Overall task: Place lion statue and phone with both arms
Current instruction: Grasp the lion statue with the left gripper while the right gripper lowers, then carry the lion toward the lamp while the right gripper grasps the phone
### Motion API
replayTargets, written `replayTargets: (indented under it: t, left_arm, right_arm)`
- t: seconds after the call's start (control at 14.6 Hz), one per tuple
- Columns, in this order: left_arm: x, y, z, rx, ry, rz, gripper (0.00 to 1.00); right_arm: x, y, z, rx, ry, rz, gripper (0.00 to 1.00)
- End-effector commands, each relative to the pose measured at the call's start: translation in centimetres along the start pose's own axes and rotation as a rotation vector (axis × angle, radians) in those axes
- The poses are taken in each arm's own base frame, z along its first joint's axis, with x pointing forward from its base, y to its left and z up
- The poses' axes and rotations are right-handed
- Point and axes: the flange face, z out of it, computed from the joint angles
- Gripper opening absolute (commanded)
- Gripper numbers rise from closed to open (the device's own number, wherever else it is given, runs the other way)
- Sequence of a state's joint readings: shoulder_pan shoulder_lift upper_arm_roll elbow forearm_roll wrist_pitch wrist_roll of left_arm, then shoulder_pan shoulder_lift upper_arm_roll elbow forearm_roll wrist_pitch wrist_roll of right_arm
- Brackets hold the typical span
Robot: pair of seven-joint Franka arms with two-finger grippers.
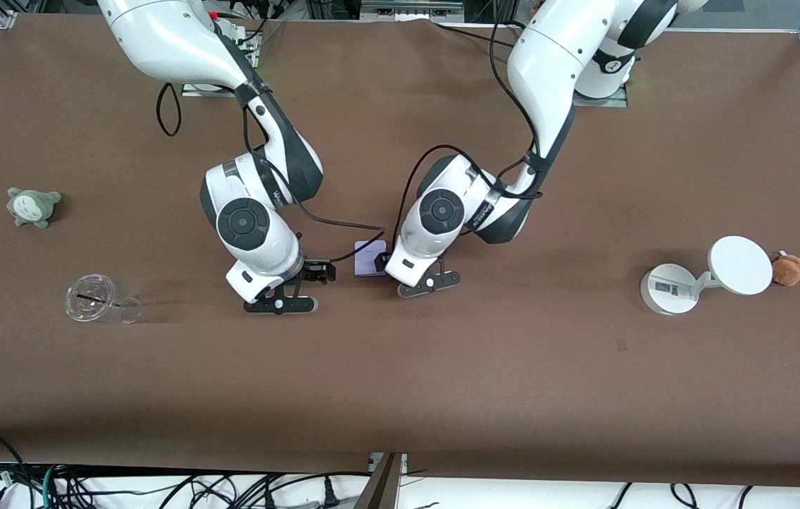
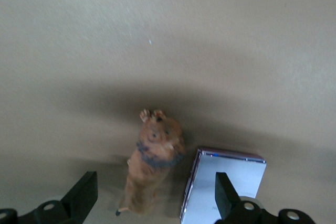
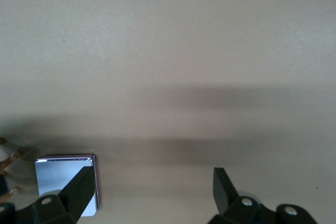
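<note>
The phone, a pale lavender slab with a purple edge, lies flat on the brown table between the two hands. In the left wrist view the tan-and-brown lion statue lies on the table beside the phone. My left gripper is open, low over the lion, with one finger over the phone's face. In the front view the left hand hides the lion. My right gripper is open and empty over bare table beside the phone, with one fingertip at the phone's edge.
A grey-green plush and a clear plastic cup on its side lie toward the right arm's end. A white round-disc stand and a fluffy brown plush sit toward the left arm's end.
</note>
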State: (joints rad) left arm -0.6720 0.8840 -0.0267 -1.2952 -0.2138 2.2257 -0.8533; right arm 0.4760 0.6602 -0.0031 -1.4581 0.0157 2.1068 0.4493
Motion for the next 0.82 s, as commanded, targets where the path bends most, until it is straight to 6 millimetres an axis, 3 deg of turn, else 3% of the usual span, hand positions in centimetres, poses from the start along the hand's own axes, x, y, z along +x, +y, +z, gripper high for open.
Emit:
replayTargets:
  t: [0.0,0.07,0.27,0.34,0.41,0.48,0.62,0.75]
  left_arm:
    - [0.1,0.4,-0.1,0.005,0.012,0.044,0.70]
    - [0.2,0.3,-0.4,0.003,0.012,0.065,0.58]
    - [0.4,0.0,0.2,0.011,0.008,0.105,0.52]
    - [0.4,0.0,0.2,0.012,0.009,0.108,0.37]
    - [0.4,-0.2,0.5,0.016,0.005,0.107,0.29]
    - [0.4,-0.2,0.4,0.016,0.005,0.106,0.03]
    - [0.5,-0.4,0.2,0.023,-0.002,0.100,0.00]
    - [2.0,-1.5,-1.7,0.050,-0.006,0.076,0.00]
  right_arm:
    - [-0.5,-1.3,0.4,0.017,0.018,0.040,1.00]
    - [-0.8,-1.8,0.6,0.014,0.016,0.043,1.00]
    - [-0.9,-2.1,1.0,0.015,0.015,0.042,1.00]
    - [-0.8,-2.2,1.0,0.017,0.019,0.042,1.00]
    - [-0.8,-2.2,1.0,0.017,0.019,0.042,1.00]
    - [-0.8,-2.1,1.0,0.018,0.020,0.044,1.00]
    - [-0.9,-2.2,1.7,0.013,0.012,0.042,1.00]
    - [-1.4,-3.1,2.0,0.011,0.008,0.064,1.00]
